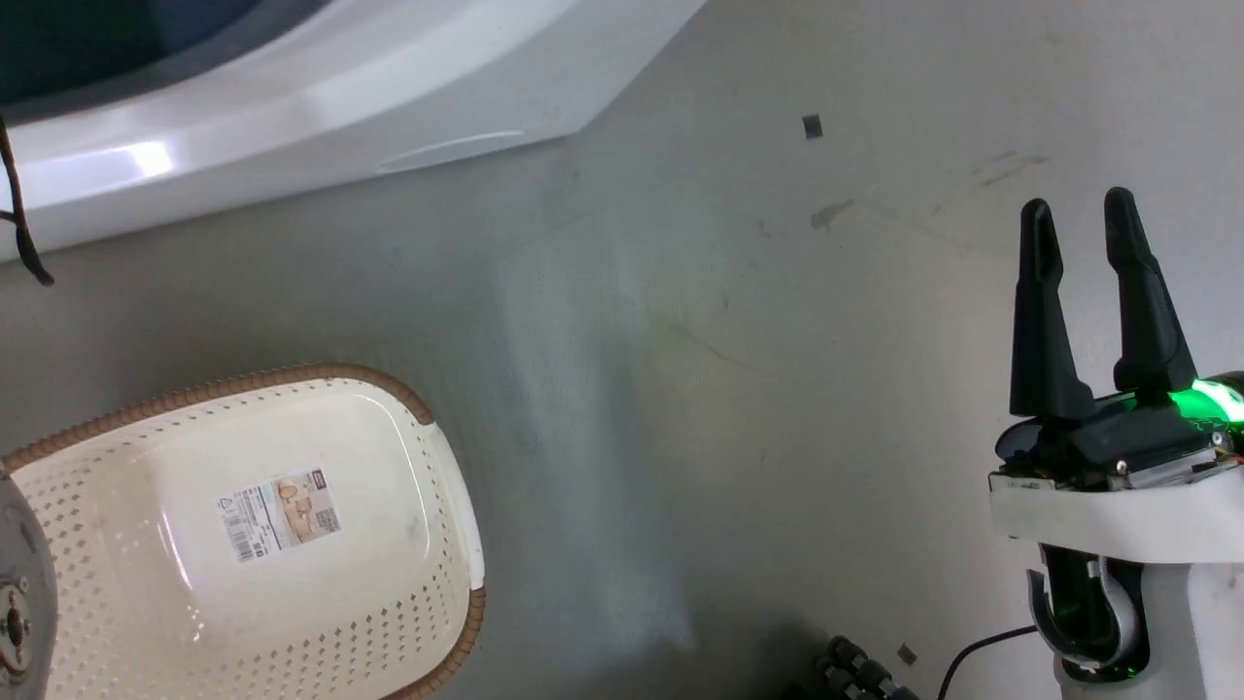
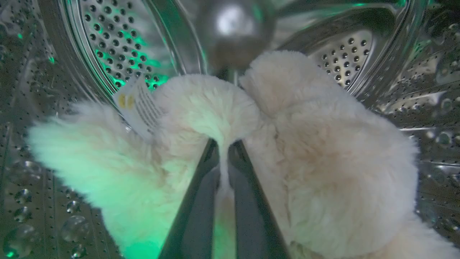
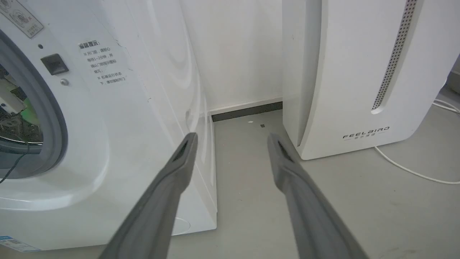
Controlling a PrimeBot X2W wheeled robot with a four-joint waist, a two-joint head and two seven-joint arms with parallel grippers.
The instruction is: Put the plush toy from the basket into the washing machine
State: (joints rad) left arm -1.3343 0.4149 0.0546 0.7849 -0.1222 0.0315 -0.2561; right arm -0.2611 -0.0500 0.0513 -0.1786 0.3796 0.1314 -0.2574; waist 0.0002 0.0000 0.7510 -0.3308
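**Grey floor (image 1: 777,389), plush toy (image 2: 341,162) in the drum (image 2: 118,39)**

The basket (image 1: 97,506) sits near left on the floor. The plush toy lies inside the washing machine (image 3: 136,118), the left gripper (image 2: 224,144) pinched shut on a thin fold of fur. Light, soft and floppy, it likely grips best at a limb. The right gripper (image 1: 1079,219) stands open, holding nothing.

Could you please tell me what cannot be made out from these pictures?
Left wrist view: the left gripper has its fingertips buried in the fur of the plush toy, hiding what is pinched.
Same view: print on the tag is too small.
Head view: the basket is cut off by the left and bottom edges; its label too small to read.
Right wrist view: the washing machine has its opening cut off at the left edge.
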